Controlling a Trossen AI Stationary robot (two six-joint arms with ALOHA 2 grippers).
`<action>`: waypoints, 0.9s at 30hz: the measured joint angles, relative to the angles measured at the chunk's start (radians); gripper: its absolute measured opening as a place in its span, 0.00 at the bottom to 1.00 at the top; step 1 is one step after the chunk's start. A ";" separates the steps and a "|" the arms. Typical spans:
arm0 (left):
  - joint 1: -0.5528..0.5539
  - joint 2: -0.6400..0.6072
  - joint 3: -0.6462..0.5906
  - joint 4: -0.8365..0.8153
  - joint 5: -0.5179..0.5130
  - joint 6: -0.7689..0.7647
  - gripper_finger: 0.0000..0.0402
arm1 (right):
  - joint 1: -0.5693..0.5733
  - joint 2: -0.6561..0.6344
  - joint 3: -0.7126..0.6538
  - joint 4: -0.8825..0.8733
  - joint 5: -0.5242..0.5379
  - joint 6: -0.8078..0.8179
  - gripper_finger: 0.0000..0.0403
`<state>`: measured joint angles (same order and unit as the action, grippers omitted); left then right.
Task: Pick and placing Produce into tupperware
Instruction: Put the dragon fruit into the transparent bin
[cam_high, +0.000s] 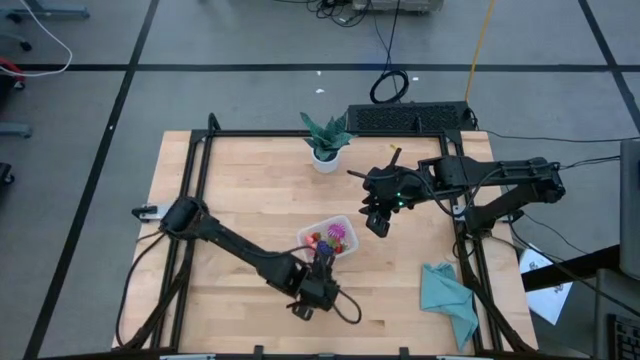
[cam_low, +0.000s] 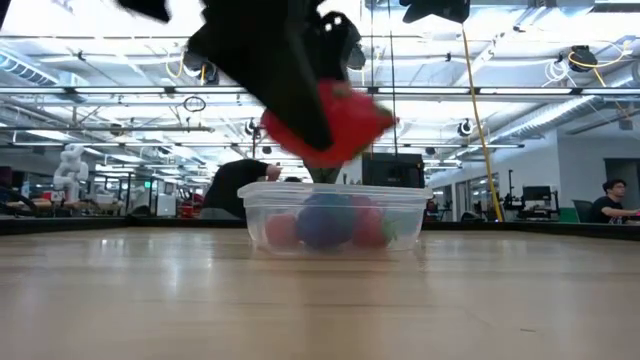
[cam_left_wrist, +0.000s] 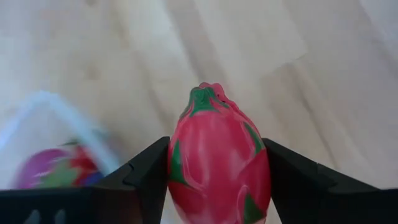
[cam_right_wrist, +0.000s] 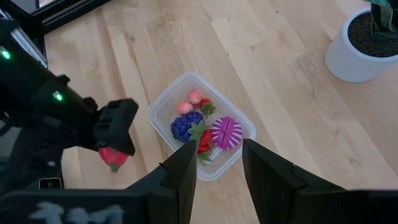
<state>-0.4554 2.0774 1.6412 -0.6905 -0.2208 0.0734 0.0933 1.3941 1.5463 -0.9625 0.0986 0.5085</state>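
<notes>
item: red-pink toy fruit (cam_left_wrist: 217, 165), long axis lying across the fingers, is being pinched by the left gripper (cam_high: 322, 262) just beside the tupperware (cam_right_wrist: 202, 124); right gripper (cam_right_wrist: 219, 163) is being held spread above.

The tupperware (cam_left_wrist: 59, 124) is blurred, its far side cut off by the edge.

Clear plastic tupperware (cam_right_wrist: 202, 124); seemingly matt wooden table (cam_high: 250, 190).
</notes>
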 joint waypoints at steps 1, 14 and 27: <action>0.007 -0.013 0.003 -0.008 -0.007 0.000 0.56 | 0.000 -0.001 0.000 0.000 0.000 -0.001 0.30; 0.091 -0.216 -0.026 -0.147 -0.125 -0.003 0.56 | 0.000 -0.066 0.000 -0.005 -0.019 -0.013 0.30; 0.229 -0.269 -0.236 0.038 0.037 -0.012 0.56 | 0.000 -0.087 0.000 -0.023 -0.026 -0.045 0.30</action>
<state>-0.2263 1.8088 1.4051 -0.6523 -0.1842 0.0617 0.0933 1.3067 1.5463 -0.9853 0.0731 0.4637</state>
